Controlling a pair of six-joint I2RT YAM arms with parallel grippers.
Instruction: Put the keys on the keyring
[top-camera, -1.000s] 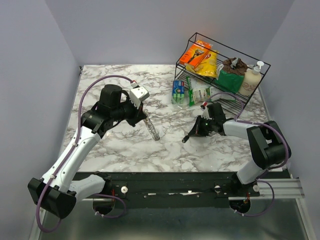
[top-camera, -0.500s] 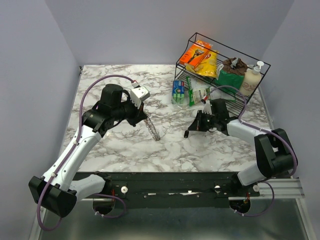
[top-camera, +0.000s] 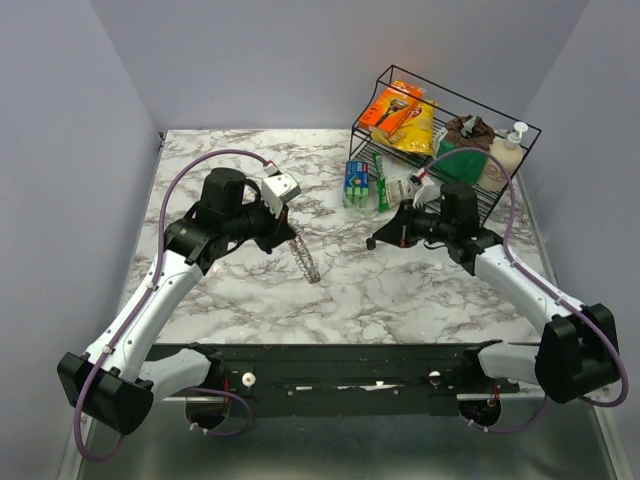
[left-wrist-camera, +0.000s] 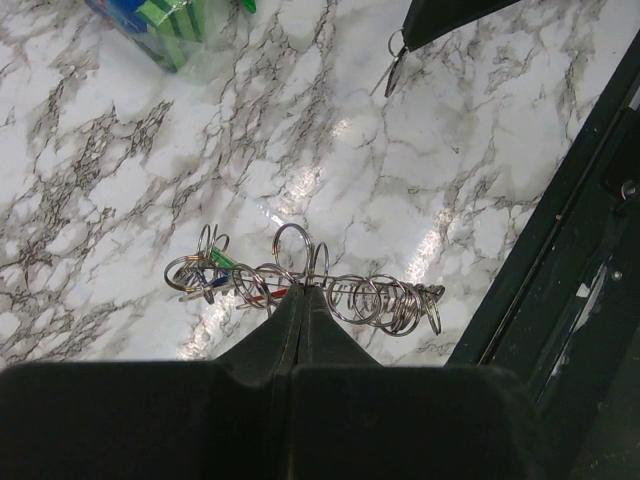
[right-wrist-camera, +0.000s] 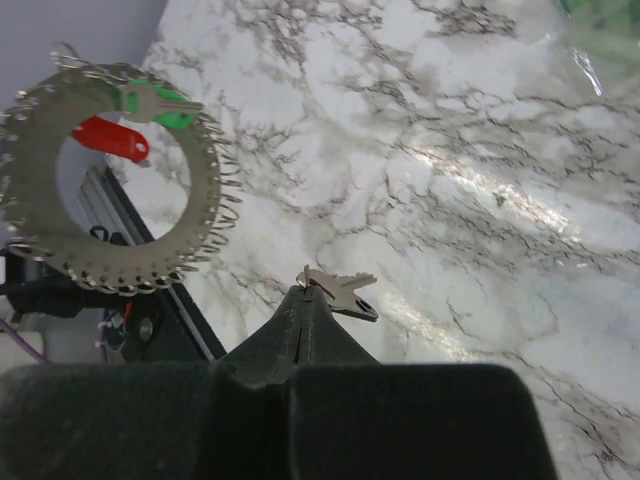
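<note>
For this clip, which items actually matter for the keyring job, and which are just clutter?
Job: keyring held in the left gripper; small bunch of keys held in the right gripper.
Clutter: wire rack, yellow bag, soap bottle, blue-green pack.

black wire rack (top-camera: 470, 100) far right (snack packets (top-camera: 405, 118), soap bottle (top-camera: 506, 155) inside), marble table (top-camera: 250, 290)
</note>
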